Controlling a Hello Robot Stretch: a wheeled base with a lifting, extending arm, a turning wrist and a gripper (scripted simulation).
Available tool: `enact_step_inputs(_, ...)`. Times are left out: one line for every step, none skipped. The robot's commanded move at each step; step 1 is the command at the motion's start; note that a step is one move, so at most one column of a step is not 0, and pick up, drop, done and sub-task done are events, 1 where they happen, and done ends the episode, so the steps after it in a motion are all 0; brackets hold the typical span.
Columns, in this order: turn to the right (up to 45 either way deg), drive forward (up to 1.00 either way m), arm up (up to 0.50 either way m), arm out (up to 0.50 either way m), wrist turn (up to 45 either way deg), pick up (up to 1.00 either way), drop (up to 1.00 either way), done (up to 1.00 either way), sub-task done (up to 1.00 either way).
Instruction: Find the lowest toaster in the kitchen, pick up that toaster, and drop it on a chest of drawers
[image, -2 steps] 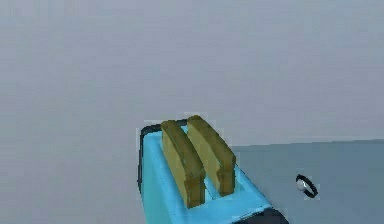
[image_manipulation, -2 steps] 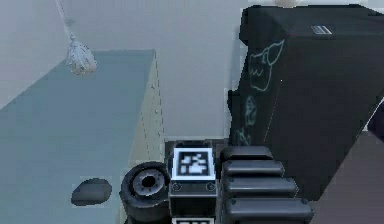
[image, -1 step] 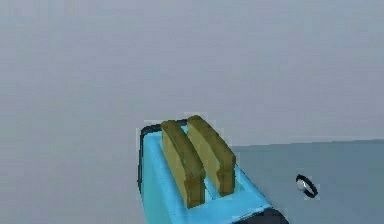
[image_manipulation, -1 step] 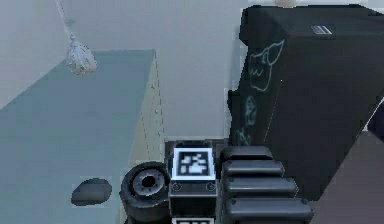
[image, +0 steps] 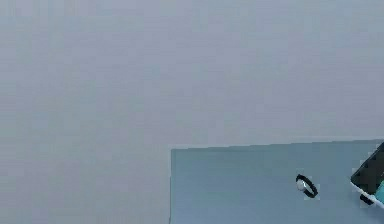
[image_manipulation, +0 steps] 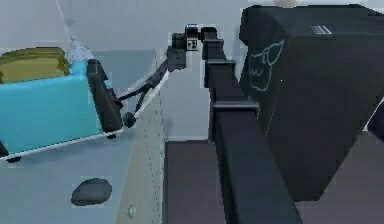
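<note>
A teal toaster (image_manipulation: 48, 108) with dark ends and bread slices in its top sits tilted at the arm side view's left, over a pale blue-grey chest of drawers (image_manipulation: 45, 195). Its corner (image: 373, 180) pokes in at the forward view's right edge. The gripper (image_manipulation: 127, 112) reaches down-left from the dark arm (image_manipulation: 235, 130), and its thin fingers (image_manipulation: 150, 85) end at the toaster's dark end. The chest's top lies right beneath the toaster, so I cannot tell whether the gripper holds it.
A tall black cabinet (image_manipulation: 315, 90) with a white doodle stands close on the arm's right. A small dark oval (image_manipulation: 90, 190) lies on the chest's top (image: 240, 185), and a small dark ring (image: 305, 185) shows there too. A grey wall (image: 150, 70) rises ahead.
</note>
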Motion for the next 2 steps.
enact_step_inputs(0.0,0.0,0.0,0.0,39.0,0.0,0.0,0.0,0.0)
enact_step_inputs(0.0,0.0,-0.12,0.0,0.0,0.0,0.0,0.0,0.0)
